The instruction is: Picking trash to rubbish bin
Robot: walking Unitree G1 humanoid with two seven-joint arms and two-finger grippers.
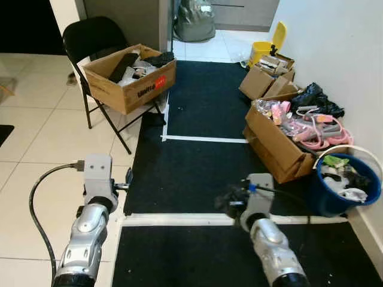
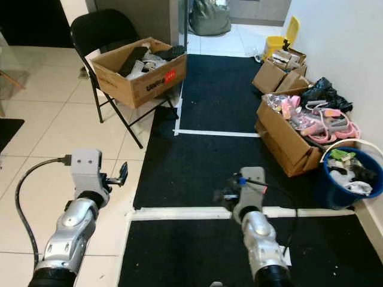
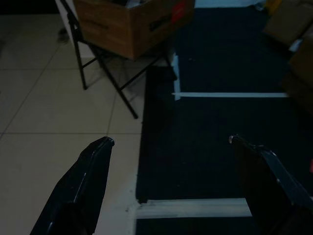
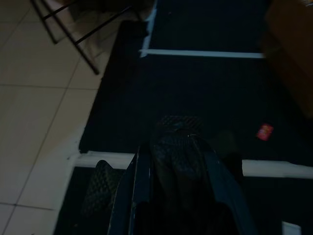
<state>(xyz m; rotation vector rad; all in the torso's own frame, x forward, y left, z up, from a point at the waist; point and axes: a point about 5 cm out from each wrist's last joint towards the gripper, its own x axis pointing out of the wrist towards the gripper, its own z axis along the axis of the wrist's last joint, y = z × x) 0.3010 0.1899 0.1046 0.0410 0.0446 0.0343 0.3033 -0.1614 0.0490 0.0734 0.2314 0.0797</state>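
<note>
Two silver arms are held out over a black mat crossed by pale tape lines. The left gripper is seen above the seam where glossy cream floor tiles meet the mat, its two long black fingers spread well apart with nothing between them. The right gripper is closed on a dark, crumpled piece of trash with a fine mesh-like texture — the same dark lump is seen at the front of the right arm in the head views.

A round blue plastic rubbish bin is set at the right edge of the mat, beside the white wall, and is filled with white, green and dark scraps; a white hoop rests on its rim. Just beside it, an open brown cardboard box is packed with pink and grey plastic items, and a crinkled black bag is piled behind it. Further back, smaller cardboard boxes and a yellow bin with its lid raised are seen.

On the left, a black folding chair with thin metal legs carries another open cardboard box bearing a red label. A small red scrap lies flat on the mat, apart from the gripper.
</note>
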